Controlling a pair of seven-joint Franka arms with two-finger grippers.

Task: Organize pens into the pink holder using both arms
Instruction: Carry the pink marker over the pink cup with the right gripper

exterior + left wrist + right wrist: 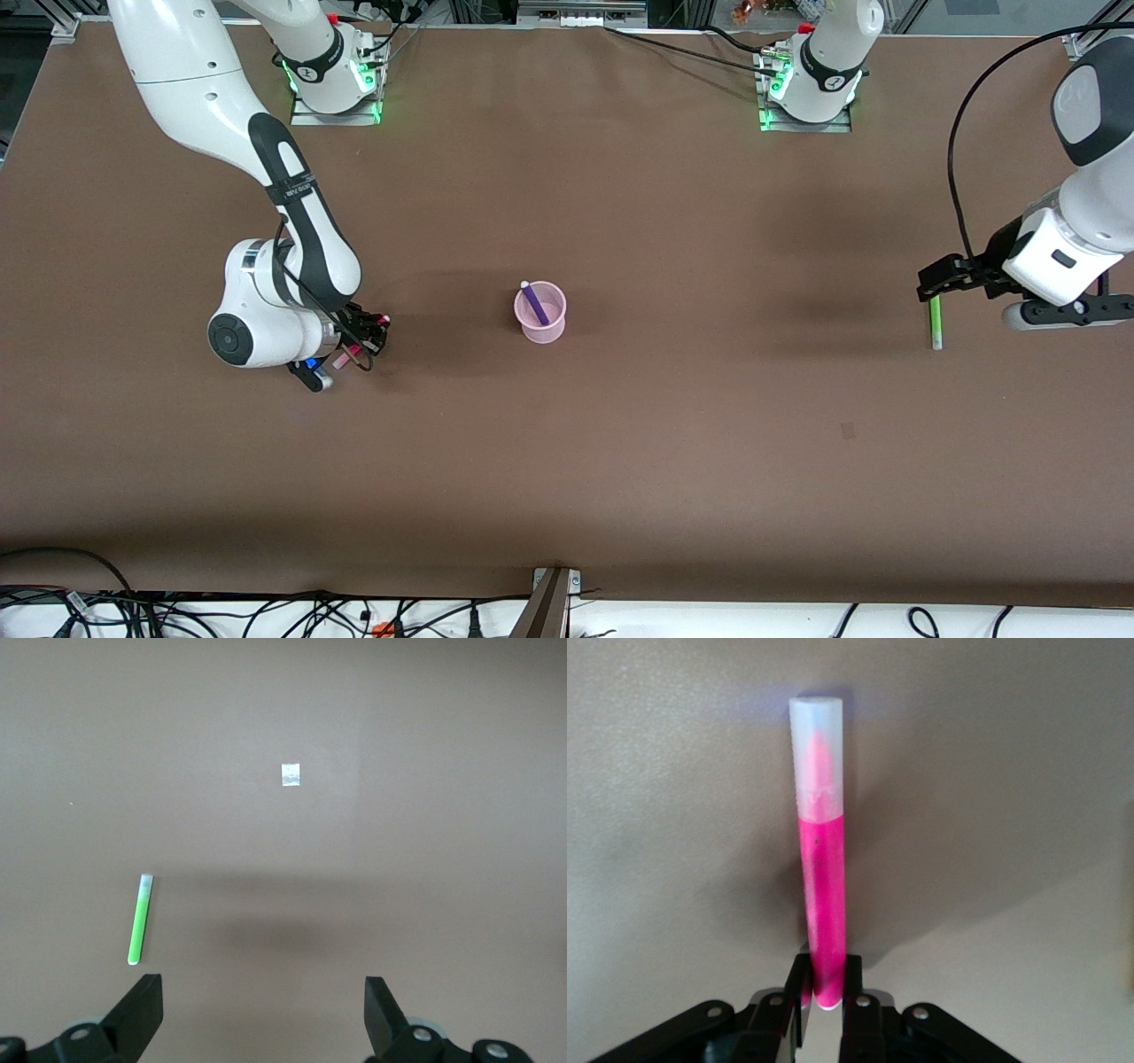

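The pink holder stands mid-table with the purple pen leaning inside it. My right gripper is low over the table toward the right arm's end, shut on the magenta-pink pen. In the right wrist view the magenta-pink pen sticks out from between the shut fingers of the right gripper, pale end away. The green pen lies on the table at the left arm's end. My left gripper hovers open high above it. In the left wrist view the green pen lies beside the open, empty left gripper. The yellow pen is out of view.
A small pale tape square is stuck to the brown table; it shows faintly in the front view. Cables run along the table edge nearest the front camera.
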